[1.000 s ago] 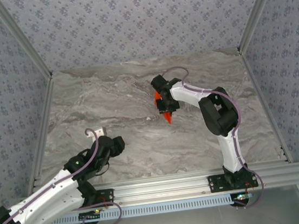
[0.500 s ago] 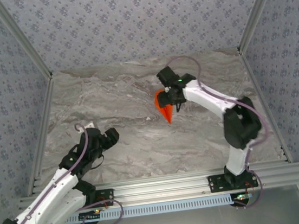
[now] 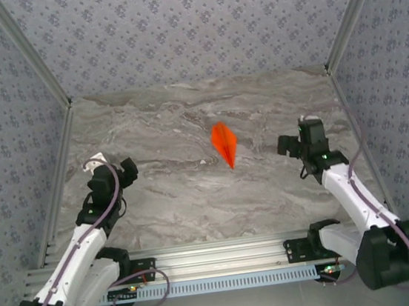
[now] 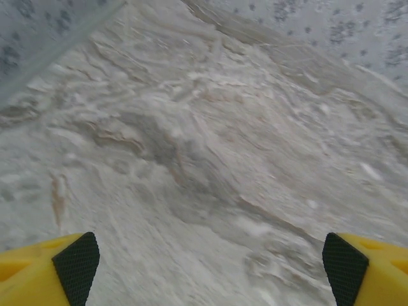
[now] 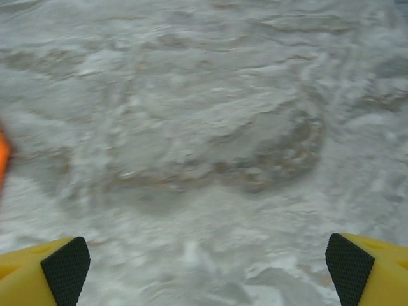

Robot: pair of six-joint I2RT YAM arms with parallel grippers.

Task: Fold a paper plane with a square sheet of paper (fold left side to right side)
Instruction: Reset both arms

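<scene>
Well apart from paper plane (image 3: 224, 143) | left hand (image 4: 207, 261) spread | right hand (image 5: 207, 264) spread

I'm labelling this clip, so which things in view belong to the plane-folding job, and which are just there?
Part of the job:
- paper plane, orange, folded to a point, lying free on the table
- left gripper, open, holding nothing
- right gripper, open, holding nothing

Just there:
- marble-look table
- patterned walls
- aluminium rail at the near edge
</scene>
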